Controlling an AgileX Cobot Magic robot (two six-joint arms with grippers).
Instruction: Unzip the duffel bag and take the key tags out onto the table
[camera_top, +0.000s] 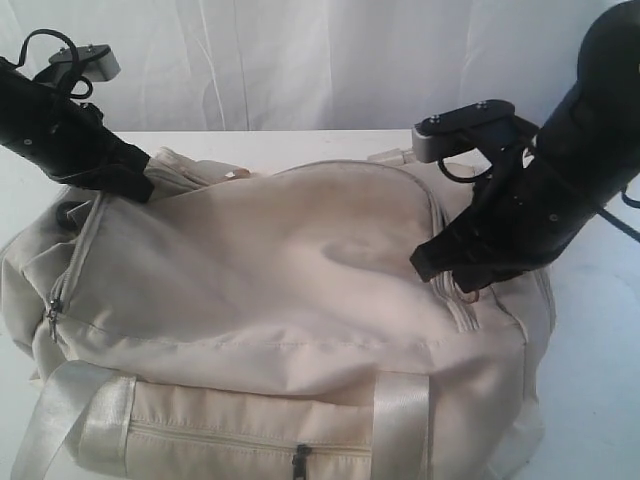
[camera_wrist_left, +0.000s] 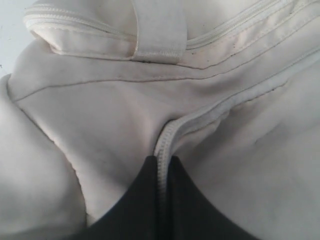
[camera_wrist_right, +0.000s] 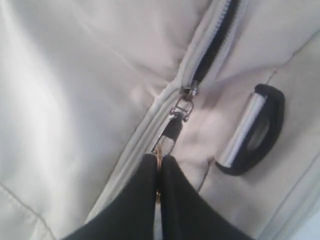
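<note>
Well, the cream bag (camera_top: 300, 270) sits slumped on the white surface (camera_top: 600, 330). The left tool (camera_wrist_left: 161, 161) is down at the bag's far left end, its black fingers pinched together on a ribbed seam (camera_wrist_left: 170, 132) in the fabric. The right tool (camera_wrist_right: 160, 160) is over at the right end, clamped on the thin copper-coloured piece at the end of the dark metal pull (camera_wrist_right: 171, 136) of the top zip (camera_wrist_right: 217, 37). The slider (camera_wrist_right: 189, 92) sits just beyond its tips, and past it the zip gapes a little, dark inside. A black-and-silver buckle (camera_wrist_right: 252, 131) lies on the fabric just beside the pull. A pale strap (camera_top: 400, 420) runs down over the front pocket.
</note>
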